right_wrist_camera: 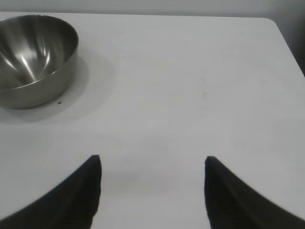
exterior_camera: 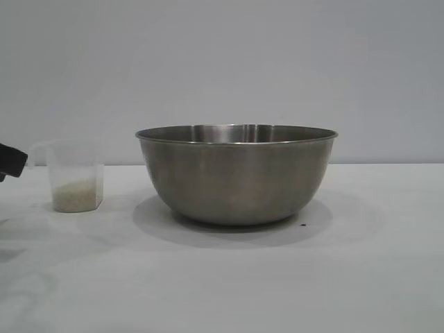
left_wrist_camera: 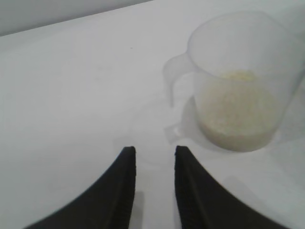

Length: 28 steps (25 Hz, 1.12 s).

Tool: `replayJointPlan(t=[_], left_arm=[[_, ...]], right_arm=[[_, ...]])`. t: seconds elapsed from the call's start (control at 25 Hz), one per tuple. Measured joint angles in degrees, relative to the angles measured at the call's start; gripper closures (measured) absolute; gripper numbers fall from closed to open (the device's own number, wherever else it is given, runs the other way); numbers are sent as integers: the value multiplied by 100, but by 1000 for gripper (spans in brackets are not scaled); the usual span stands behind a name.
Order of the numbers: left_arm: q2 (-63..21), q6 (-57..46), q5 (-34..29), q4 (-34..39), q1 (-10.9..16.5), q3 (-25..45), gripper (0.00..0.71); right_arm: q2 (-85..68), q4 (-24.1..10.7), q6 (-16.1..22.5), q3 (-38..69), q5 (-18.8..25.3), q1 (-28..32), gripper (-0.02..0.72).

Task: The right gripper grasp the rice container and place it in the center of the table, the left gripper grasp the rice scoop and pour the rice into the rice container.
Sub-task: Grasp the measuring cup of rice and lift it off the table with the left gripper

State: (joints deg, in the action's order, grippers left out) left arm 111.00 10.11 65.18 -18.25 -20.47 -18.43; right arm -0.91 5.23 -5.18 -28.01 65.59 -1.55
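The rice container [exterior_camera: 236, 173], a large steel bowl, stands empty at the middle of the white table [exterior_camera: 222, 277]; it also shows in the right wrist view [right_wrist_camera: 33, 57]. The rice scoop [exterior_camera: 74, 175], a frosted plastic cup with a loop handle, stands upright left of the bowl with rice [exterior_camera: 73, 194] in its bottom. In the left wrist view the scoop [left_wrist_camera: 243, 81] and rice [left_wrist_camera: 238, 109] lie just ahead of my left gripper [left_wrist_camera: 153, 150], which is open, empty and short of the handle. My left gripper [exterior_camera: 10, 161] shows at the exterior view's left edge. My right gripper [right_wrist_camera: 152, 160] is open and empty, apart from the bowl.
A small dark speck [exterior_camera: 303, 225] lies on the table by the bowl's base. The table's far edge and rounded corner [right_wrist_camera: 271, 21] show in the right wrist view. A plain grey wall stands behind the table.
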Motion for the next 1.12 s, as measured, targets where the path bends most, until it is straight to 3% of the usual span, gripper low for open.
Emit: replayJointPlan(t=[0.4, 0.6, 0.64, 1.12], left_arm=[[0, 0, 0, 1386, 707, -27, 497], [0, 0, 0, 1808, 760, -228, 497], [11, 0, 0, 1808, 760, -263, 456], [414, 0, 0, 1635, 760, -458, 455]], right_arm=[[0, 0, 0, 0, 0, 0, 304], [0, 0, 0, 0, 0, 0, 304], [0, 0, 0, 0, 0, 0, 304], [0, 0, 0, 0, 0, 0, 304]])
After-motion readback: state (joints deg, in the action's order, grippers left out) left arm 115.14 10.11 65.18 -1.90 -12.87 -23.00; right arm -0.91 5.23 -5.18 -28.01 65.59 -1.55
